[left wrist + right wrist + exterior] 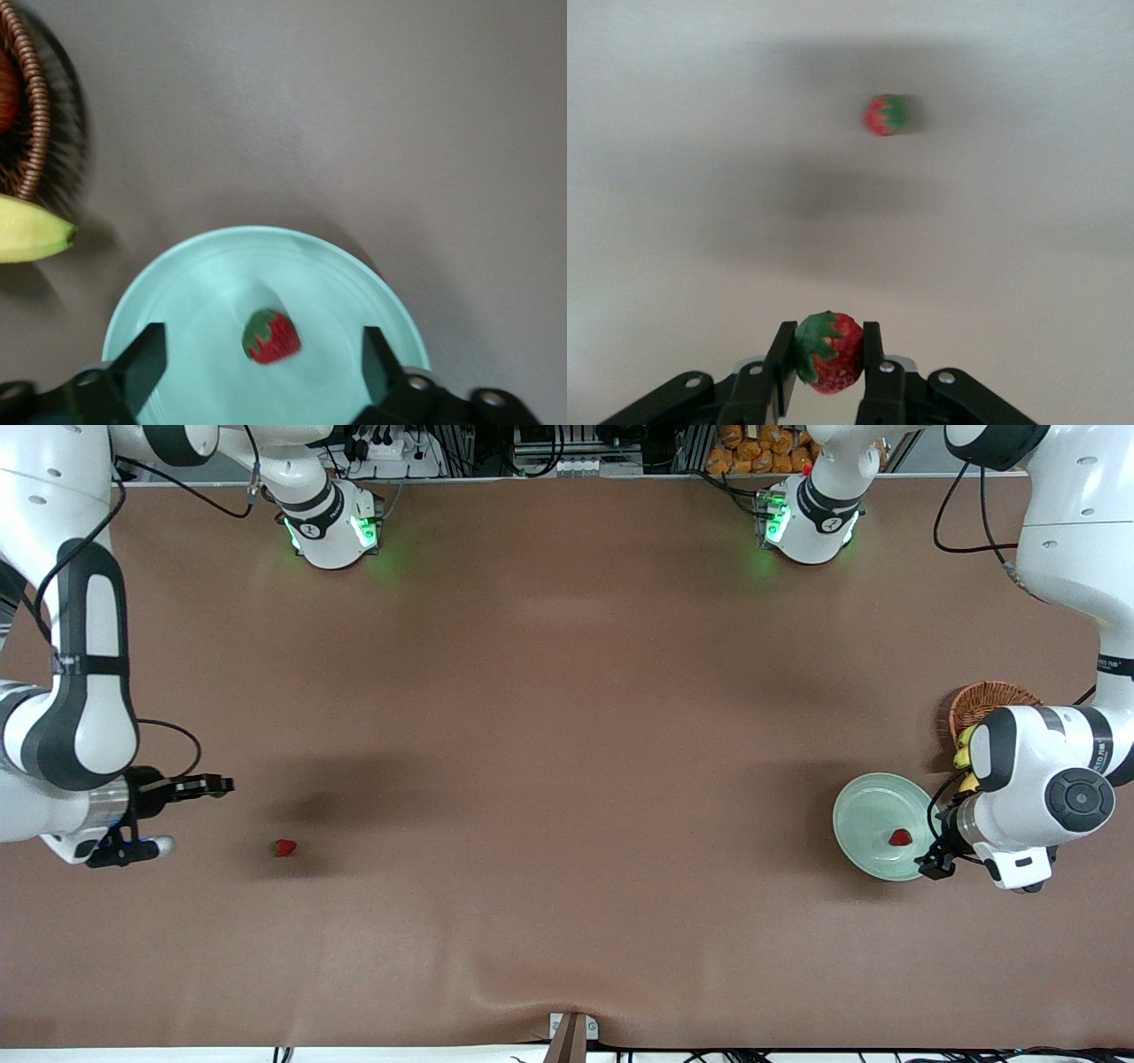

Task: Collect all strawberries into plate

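One strawberry plated, one clamped in a gripper, one loose on the surface.

Taking the round, shallow, pale mint-green plate [864, 819] as landmark, at the left arm's end of the brown cloth-covered surface [567, 735]: a small red strawberry with a green leafy cap [900, 837] lies in it, and the left gripper [262, 367] hangs just above with its fingers spread wide and empty. Well apart from the plate, toward the right arm's end, a second small red strawberry [283, 848] lies loose, and the right gripper [829, 359] is clamped on a third red, green-capped strawberry [827, 351] near it. So I judge two berries remain to be delivered. Beyond the plate's farther edge sit yellow bananas [964, 760] and a brown wicker basket [988, 701]; farther still, both arm bases, cables and shelving with orange packets [762, 447].
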Controlling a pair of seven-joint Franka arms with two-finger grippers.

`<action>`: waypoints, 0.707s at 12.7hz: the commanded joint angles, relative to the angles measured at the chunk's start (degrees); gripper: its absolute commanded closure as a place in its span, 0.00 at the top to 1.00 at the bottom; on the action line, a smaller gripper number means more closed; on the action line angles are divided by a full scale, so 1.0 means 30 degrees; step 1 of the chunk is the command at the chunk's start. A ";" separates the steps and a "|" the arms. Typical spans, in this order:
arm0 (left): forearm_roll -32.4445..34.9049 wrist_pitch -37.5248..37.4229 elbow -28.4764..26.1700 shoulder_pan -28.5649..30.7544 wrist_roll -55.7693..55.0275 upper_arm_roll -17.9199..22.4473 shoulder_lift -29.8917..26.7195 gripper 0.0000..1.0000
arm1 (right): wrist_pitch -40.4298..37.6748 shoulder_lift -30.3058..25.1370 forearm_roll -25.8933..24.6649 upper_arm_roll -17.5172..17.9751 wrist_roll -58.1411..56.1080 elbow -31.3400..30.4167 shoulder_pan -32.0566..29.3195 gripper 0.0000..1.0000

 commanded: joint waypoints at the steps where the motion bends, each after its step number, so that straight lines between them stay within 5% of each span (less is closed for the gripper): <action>1: -0.0014 -0.0070 -0.0440 0.0144 -0.0017 -0.0494 -0.0997 1.00 | -0.0276 -0.0599 0.1082 -0.0091 0.4620 -0.0396 0.2132 0.00; 5: -0.0014 -0.0100 -0.0498 0.0114 0.0012 -0.1547 -0.1232 1.00 | 0.0307 -0.0630 0.3187 -0.0121 1.0571 -0.0396 0.5298 0.00; 9: -0.0014 -0.0217 -0.0877 0.0144 0.0041 -0.2455 -0.2020 1.00 | 0.3698 -0.0134 0.3748 -0.0121 1.6486 -0.0543 0.8987 0.00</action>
